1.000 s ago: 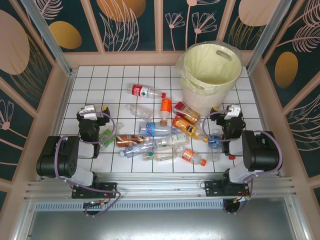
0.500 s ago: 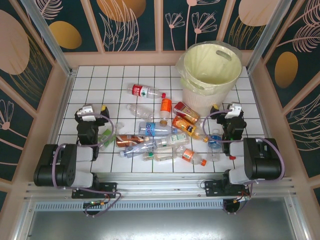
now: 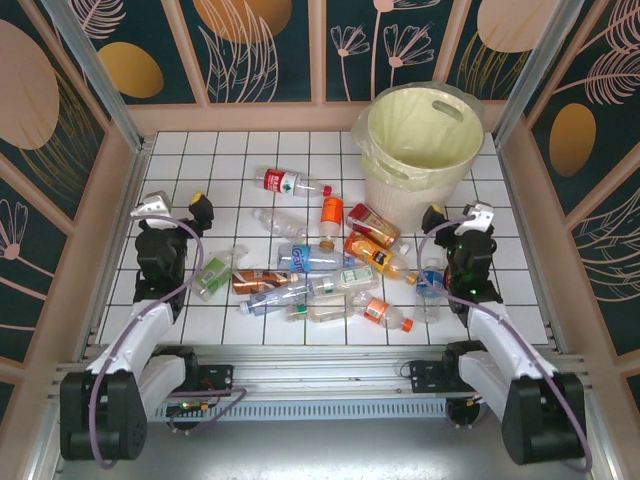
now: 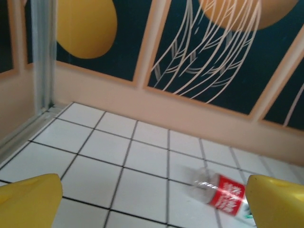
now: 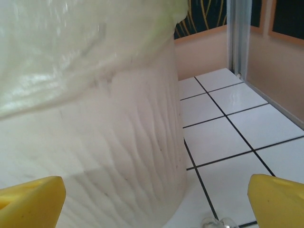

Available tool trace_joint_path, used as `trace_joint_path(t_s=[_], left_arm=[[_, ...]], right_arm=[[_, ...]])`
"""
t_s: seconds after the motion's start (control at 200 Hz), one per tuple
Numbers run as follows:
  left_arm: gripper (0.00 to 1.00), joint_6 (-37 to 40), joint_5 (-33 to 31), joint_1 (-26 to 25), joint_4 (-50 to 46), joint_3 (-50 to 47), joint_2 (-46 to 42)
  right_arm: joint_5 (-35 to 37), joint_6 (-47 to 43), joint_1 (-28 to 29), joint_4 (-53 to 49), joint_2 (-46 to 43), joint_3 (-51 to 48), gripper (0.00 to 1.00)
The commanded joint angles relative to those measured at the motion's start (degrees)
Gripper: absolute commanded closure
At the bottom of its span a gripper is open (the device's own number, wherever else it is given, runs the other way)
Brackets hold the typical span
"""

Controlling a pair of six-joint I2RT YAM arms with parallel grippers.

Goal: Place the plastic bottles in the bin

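Both arms are unfolding from their tucked posture: the heavy elbow housings, level with the heap a second ago, are dropping back toward the near rail, and the forearms are stretching out over the tiles. The left gripper [image 3: 174, 207] is drifting outward toward the left wall, and the right gripper [image 3: 457, 212] is rising beside the bin [image 3: 372, 130]. No bottle is shifting between frames.

Left gripper: the jaws are standing wide apart and carrying nothing. Its yellow fingers [image 4: 29, 201] are framing bare tile, with the red-labelled bottle [image 4: 221, 191] lying on its side ahead and to the right, apart from them.

Right gripper: it is likewise spread wide and empty. Its fingers [image 5: 28, 197] are facing the bin wall at close range, with the clear liner [image 5: 71, 57] hanging over the rim.

Beyond the grippers, the plastic bottles [image 3: 320, 270] are lying in a loose heap on the white-tiled counter [image 3: 180, 150] between the two arms. A green-labelled bottle [image 3: 212, 275] is resting nearest the left arm, and a blue-labelled bottle [image 3: 428, 282] is lying just beside the right arm. The bin is standing toward the far right corner, just beyond the heap.

Assessment: the arms are only deploying. No grasp is being attempted, so the whole task is outstanding. The right gripper is facing the bin rather than a bottle, so I judge it is going to need to turn down toward the heap first.
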Motion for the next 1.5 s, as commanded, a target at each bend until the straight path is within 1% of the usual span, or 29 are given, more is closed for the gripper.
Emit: trace_joint_path(t_s=[0.0, 0.09, 0.16, 0.24, 0.31, 0.385, 0.515, 0.57, 0.651, 0.721, 0.921, 1.071, 1.241, 1.496], left_arm=[[0.01, -9.41, 6.82, -0.28, -12.39, 2.35, -2.48], [0.01, -12.28, 10.82, -1.54, -15.2, 4.4, -3.65], [0.01, -13.8, 13.57, -3.45, -17.47, 6.85, -3.49], [0.01, -15.66, 17.64, -5.91, -19.57, 9.67, -2.64], [0.01, -17.54, 24.47, -7.7, -18.71, 11.28, -1.42], [0.01, -18.63, 31.94, -9.12, -18.9, 13.16, -0.02], [0.01, -17.81, 39.2, -10.97, -23.32, 17.27, 1.75], [0.01, -17.6, 42.18, -11.66, -24.14, 18.62, 2.25], [0.01, -18.28, 45.72, -12.79, -22.67, 19.12, 2.15], [0.01, -17.79, 46.76, -13.66, -22.52, 19.02, 1.54], [0.01, -16.57, 45.98, -14.29, -24.33, 18.59, -0.55], [0.01, -16.26, 43.7, -14.29, -24.91, 17.8, -0.34], [0.01, -16.96, 44.92, -14.32, -25.56, 18.14, 1.37], [0.01, -17.03, 44.69, -14.37, -25.03, 17.77, 0.88]], right_arm=[[3.21, 8.69, 0.31, -18.97, -3.9, 4.82, 0.01], [4.73, 12.82, 0.31, -29.14, -3.98, 9.12, 0.01], [7.64, 17.71, 0.37, -37.29, -3.11, 12.0, 0.01], [8.03, 19.31, 0.3, -42.91, -2.32, 14.33, 0.01], [6.89, 18.77, 0.37, -45.17, -1.78, 15.43, 0.01], [4.92, 18.04, -0.05, -46.83, -1.37, 16.05, 0.08], [-6.58, 15.22, -2.56, -47.65, 0.68, 16.26, 0.09], [-7.46, 15.03, -2.82, -48.5, 1.68, 16.11, 0.08], [-7.79, 14.62, -3.29, -48.53, 2.76, 15.91, 0.05], [-8.73, 14.58, -4.69, -48.78, 4.79, 16.3, 0.05], [-11.11, 13.45, -8.07, -47.46, 10.09, 16.44, 0.04], [-11.13, 12.68, -10.09, -45.68, 13.41, 16.04, 0.03], [-11.12, 12.86, -11.8, -44.53, 16.83, 16.18, 0.03], [-11.12, 12.64, -13.95, -42.6, 22.01, 17.13, 0.05]])
